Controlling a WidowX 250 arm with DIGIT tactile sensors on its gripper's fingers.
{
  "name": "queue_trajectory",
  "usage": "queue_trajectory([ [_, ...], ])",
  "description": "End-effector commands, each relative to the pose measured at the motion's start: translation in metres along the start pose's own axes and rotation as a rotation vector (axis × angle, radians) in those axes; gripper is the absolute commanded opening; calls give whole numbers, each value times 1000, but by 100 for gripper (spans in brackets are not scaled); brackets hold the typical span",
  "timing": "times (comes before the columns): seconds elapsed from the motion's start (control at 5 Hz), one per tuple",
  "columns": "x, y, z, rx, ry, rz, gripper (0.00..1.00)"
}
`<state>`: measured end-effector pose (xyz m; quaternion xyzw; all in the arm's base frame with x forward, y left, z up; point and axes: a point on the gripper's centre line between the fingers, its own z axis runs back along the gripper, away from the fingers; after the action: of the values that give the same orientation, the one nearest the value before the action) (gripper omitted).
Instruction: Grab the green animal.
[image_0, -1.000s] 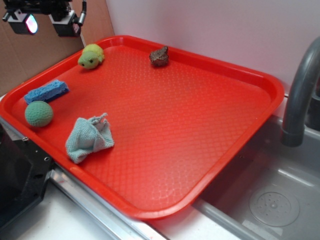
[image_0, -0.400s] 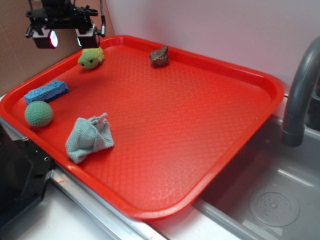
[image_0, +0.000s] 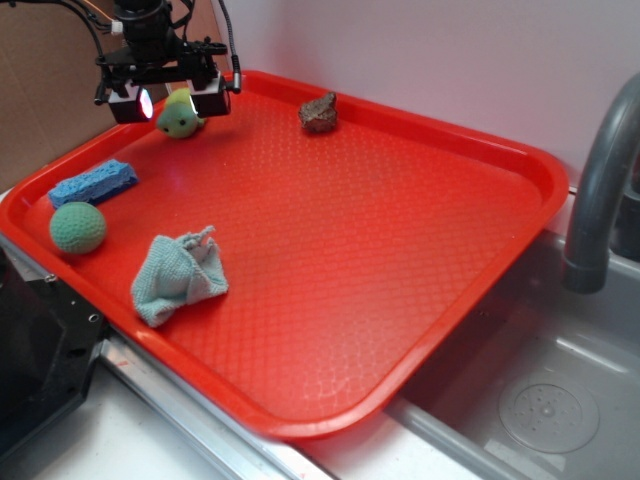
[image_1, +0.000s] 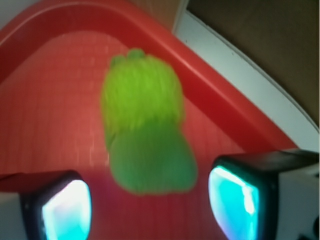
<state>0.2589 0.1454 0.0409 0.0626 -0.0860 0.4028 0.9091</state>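
Black and hung with cables, the hand (image_0: 168, 101) sits at the upper left of the exterior frame, over the far left corner of the red tray (image_0: 420, 260). Its 2 fingers are spread apart, each tipped with a glowing pad; one pad (image_0: 133, 104) shows left of the green animal (image_0: 180, 114) and the other on its right. The toy lies between them, on the tray floor, and whether either pad touches it cannot be told from this view. In the wrist view the green animal (image_1: 146, 127) fills the middle of the frame, blurred, a bright yellow-green fuzzy lump with a darker half toward the bottom. The 2 lit cyan pads sit at the lower left and lower right corners, with the toy midway between them, and a gap shows on each side of the toy. The red tray rim (image_1: 220, 95) runs diagonally behind it.

Farther out in the exterior view, a brown lumpy figure (image_0: 318, 113) rests near the tray's far rim, well apart from the hand. A blue sponge (image_0: 93, 183) lies at the left edge, a dark green knitted ball (image_0: 77, 228) just below it, and a crumpled pale blue cloth (image_0: 177, 275) near the front rim. A grey faucet (image_0: 600, 180) stands at the right edge above a metal sink (image_0: 540, 400).
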Motion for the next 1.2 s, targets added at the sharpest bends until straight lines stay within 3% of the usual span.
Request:
queue_trajectory([
  [0.0,36,11,-12,-57,19,-63,100],
  [0.2,32,6,-14,-21,22,-72,0],
  [0.4,19,8,20,-3,-8,-165,0],
  [0.6,-32,8,81,-91,-136,-391,0],
  [0.8,-76,15,111,-180,-125,-540,0],
  [1.0,-106,15,126,-223,-75,-710,0],
])
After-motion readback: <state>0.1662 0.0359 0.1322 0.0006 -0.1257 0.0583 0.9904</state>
